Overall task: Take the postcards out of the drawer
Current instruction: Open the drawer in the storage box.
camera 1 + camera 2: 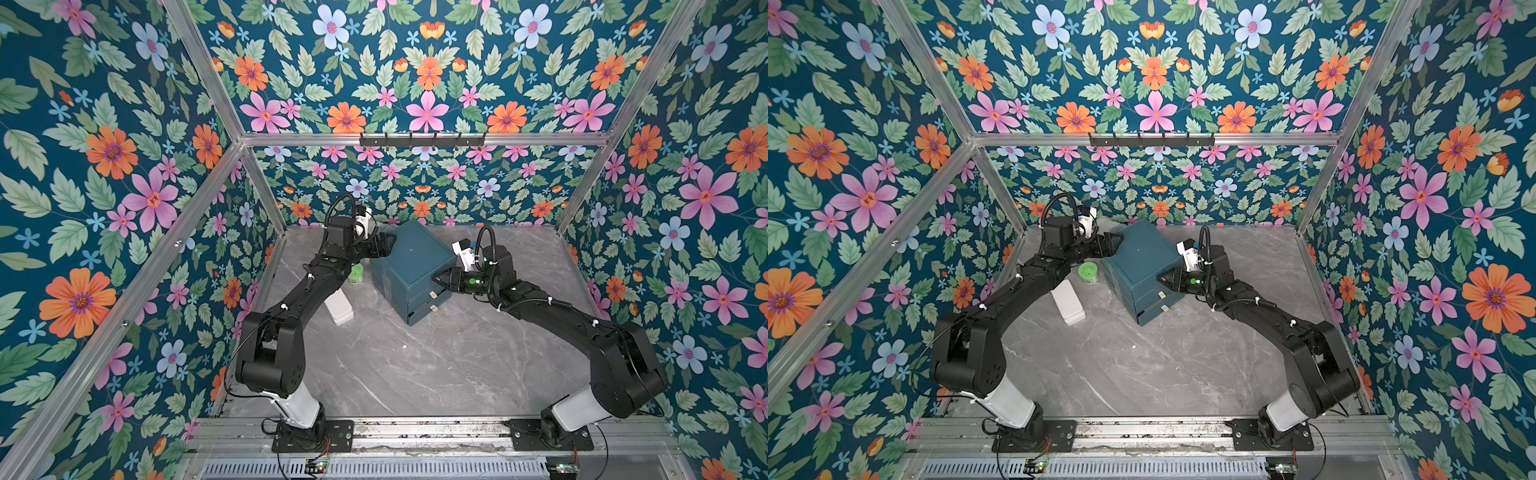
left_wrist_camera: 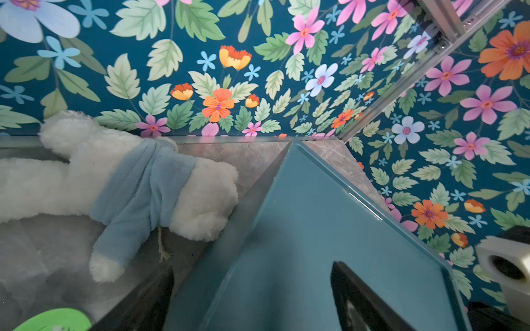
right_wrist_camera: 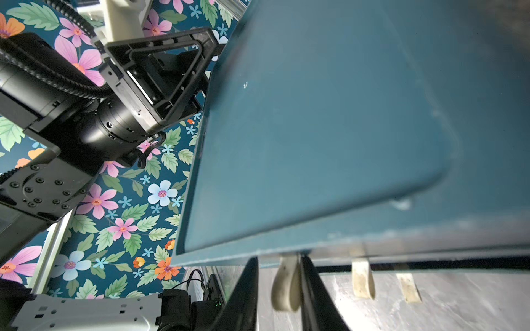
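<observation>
Lower centre of the right wrist view: right gripper (image 3: pixel 279 258) jaws straddle a cream pull tab (image 3: pixel 286 283), slightly apart; left gripper (image 1: pixel 384 244) gapes wide at the blue drawer unit (image 1: pixel 411 257)

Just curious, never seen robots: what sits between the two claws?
A blue chest of drawers, in both top views: left gripper at its back corner, right gripper at its front.

Table front (image 1: pixel 436 365) lies open; white block (image 1: pixel 338 309) and green tin (image 1: pixel 356 275) crowd beside the drawer cabinet (image 1: pixel 411 257).
</observation>
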